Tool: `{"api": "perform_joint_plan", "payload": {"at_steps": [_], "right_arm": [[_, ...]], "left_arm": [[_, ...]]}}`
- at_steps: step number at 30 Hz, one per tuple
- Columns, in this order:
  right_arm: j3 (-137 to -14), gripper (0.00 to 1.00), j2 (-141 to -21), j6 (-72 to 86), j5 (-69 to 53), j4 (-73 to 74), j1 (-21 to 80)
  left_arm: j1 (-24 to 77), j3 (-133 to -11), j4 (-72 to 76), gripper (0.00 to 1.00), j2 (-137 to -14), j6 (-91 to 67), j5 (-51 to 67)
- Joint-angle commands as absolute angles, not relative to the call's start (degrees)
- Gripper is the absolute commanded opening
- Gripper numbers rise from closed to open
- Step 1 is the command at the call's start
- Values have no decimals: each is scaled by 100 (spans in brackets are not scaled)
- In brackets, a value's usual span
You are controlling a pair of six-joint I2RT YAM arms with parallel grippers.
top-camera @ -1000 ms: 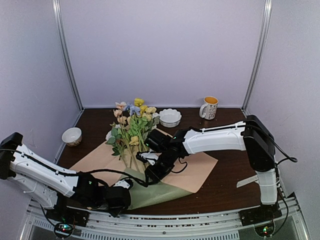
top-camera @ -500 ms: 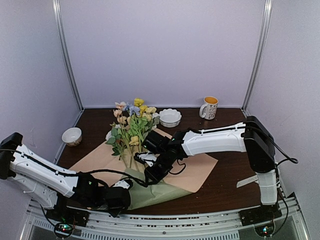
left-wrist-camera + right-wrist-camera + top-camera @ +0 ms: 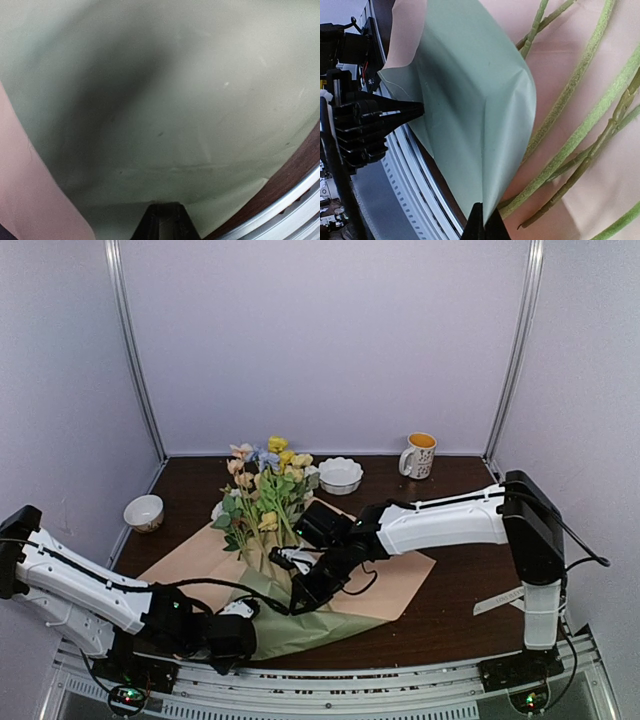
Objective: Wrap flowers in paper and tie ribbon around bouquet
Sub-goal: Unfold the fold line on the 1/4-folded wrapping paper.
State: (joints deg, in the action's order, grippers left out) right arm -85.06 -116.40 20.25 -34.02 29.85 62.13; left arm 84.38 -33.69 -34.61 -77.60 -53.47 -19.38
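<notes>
Right gripper (image 3: 480, 223) is pinching the folded-over edge of the paper (image 3: 470, 115) with its jaws fully closed; the sheet is lying peach side up on the table (image 3: 455, 510), its near portion curling over to show the sage-green side. Left gripper (image 3: 163, 222) is gripping the near corner of the same sheet at the table's front edge, jaws all but closed on it, the green face filling its wrist view. On the sheet the flowers (image 3: 265, 490) are lying with stems running toward the pinched fold and blossoms pointing to the far side.
</notes>
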Motion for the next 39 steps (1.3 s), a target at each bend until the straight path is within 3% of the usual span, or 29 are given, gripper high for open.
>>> {"api": "perform_joint_plan", "payload": {"at_steps": [1,5,9,30,39], "right_arm": [[-8164,0,-11305,2388,-3414,2525,6178],[-7702,0,-11017,2807,-3089,1957,6076],[-7210,0,-10782,3255,-2962,1334,5956],[-6602,0,-10732,3770,-2592,729,5846],[-6659,0,-10811,3719,-2615,817,5845]], "left_arm": [[8479,-3323,-4283,23,-7510,-5420,-2186],[8499,-3817,-4601,39,-7204,-5257,-2663],[8497,-4003,-4673,42,-7076,-5389,-2646],[8499,-3624,-4448,43,-7858,-6559,-2175],[8499,-3293,-4164,31,-7668,-6757,-1746]]}}
